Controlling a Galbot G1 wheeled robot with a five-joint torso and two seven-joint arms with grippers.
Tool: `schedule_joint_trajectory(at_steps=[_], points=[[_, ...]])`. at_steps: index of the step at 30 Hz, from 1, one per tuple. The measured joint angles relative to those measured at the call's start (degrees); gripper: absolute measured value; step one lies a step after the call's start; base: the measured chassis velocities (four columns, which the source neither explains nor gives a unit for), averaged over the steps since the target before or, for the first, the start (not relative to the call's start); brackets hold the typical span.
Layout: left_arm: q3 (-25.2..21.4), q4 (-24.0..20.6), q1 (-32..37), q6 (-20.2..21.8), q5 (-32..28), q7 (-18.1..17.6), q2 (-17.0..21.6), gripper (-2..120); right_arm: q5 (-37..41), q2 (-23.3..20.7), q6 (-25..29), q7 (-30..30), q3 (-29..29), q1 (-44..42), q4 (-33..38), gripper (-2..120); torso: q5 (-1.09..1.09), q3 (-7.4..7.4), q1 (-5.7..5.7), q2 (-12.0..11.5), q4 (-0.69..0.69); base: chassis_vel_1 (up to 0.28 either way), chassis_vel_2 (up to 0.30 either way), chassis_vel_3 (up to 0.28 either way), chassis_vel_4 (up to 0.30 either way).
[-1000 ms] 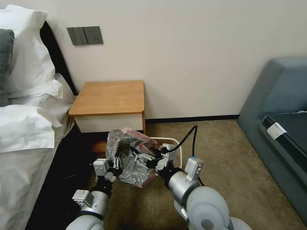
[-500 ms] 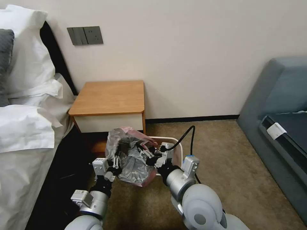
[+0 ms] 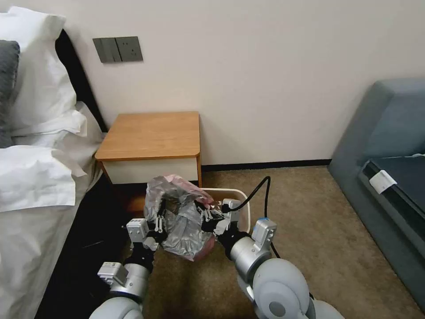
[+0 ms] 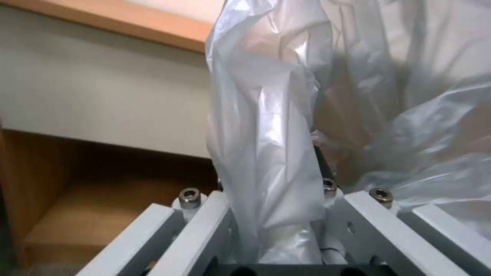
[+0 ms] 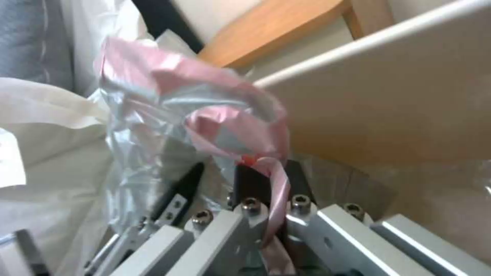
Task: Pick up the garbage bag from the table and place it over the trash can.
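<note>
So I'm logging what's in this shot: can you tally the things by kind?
Garbage bag: 1
Trash can: 1
Table: 1
Grippers: 2, left gripper and right gripper, both clamped on the bag
Total: 5

The crinkly translucent grey plastic garbage bag point(image 3: 179, 217) hangs over the left part of the cream-beige plastic trash can point(image 3: 241, 208), leaving its right rim bare. The orange-brown wooden nightstand point(image 3: 150, 146) stands just behind; open carpet point(image 3: 310, 221) lies rightward.
</note>
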Motion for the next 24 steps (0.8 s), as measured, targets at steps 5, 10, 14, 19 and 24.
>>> schedule_joint_trajectory(at_steps=[5, 10, 14, 19, 24], points=[[0.05, 0.33, -0.25, 1.45, -1.1, -2.67, -0.2, 7, -0.21, -1.01, 0.04, -0.77, 0.52, -0.5, 2.02, 0, 0.0, 0.0, 0.0, 0.0, 0.0, 0.0, 0.0, 0.0, 0.0], [0.1, 0.9, -0.42, 1.83, -1.47, -3.98, -0.25, 7, -0.22, -1.88, 0.04, -1.59, 1.63, -0.47, 3.46, 0, -0.01, 0.0, 0.0, 0.0, 0.0, 0.0, 0.0, 0.0, 0.0], [0.1, 1.26, -0.54, 2.05, -1.51, -4.46, -0.27, 7, -0.22, -2.44, -0.01, -2.41, 3.04, -0.16, 4.06, 0, -0.01, 0.0, 0.0, 0.0, 0.0, 0.0, 0.0, 0.0, 0.0], [0.2, 1.4, -0.57, 2.09, -1.51, -4.61, -0.48, 7, -0.31, -3.1, -0.14, -3.26, 4.7, 0.56, 4.29, 0, 0.0, 0.0, 0.0, 0.0, 0.0, 0.0, 0.0, 0.0, 0.0], [0.27, 1.4, -0.5, 2.09, -1.46, -4.62, -0.69, 7, -1.4, -3.54, -0.24, -3.78, 5.37, 1.12, 4.1, 0, 0.0, 0.0, 0.0, 0.0, 0.0, 0.0, 0.0, 0.0, 0.0]])
